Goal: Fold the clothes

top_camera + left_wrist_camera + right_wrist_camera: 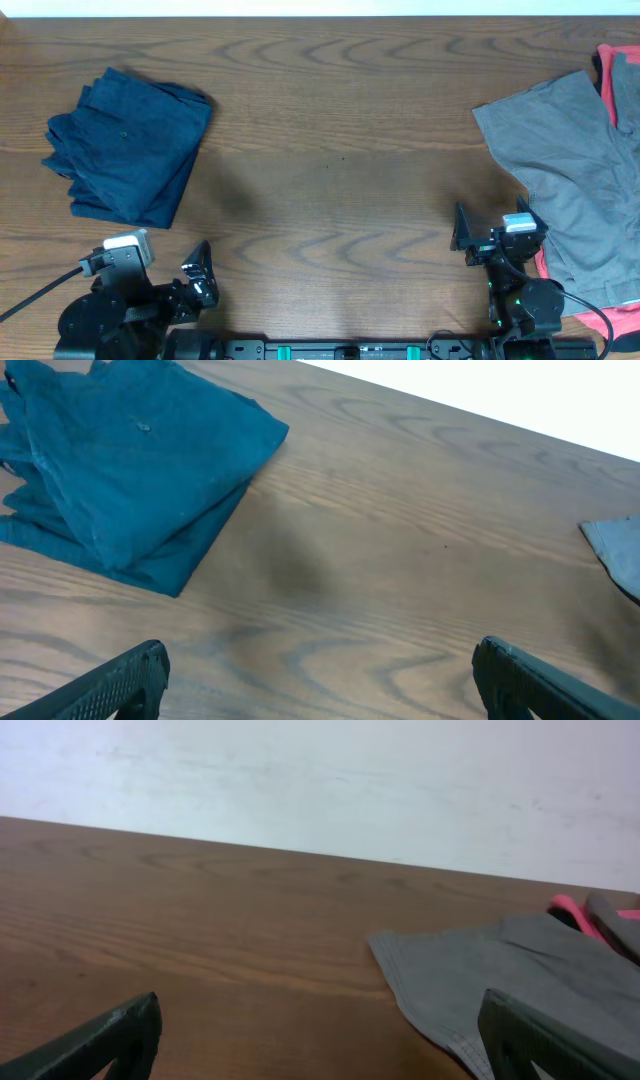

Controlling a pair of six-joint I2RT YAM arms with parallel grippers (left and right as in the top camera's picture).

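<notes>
Left gripper [318, 680]: jaws spread wide, nothing between them, bare wood below; its arm sits drawn back and raised high at the near edge of the table [330, 120], close to the near-left corner. It points toward the navy garment [128, 145], which lies folded in a rough square near the far-left corner, well apart from the fingers.

Right gripper [325, 1040]: likewise gaping and empty, over bare wood; its arm is tucked back at the near edge toward the near-right corner, just beside the grey garment [585, 170]. That one lies spread along the right edge, partly over a red garment [625, 75] that shows at the far-right corner and under the grey hem.
</notes>
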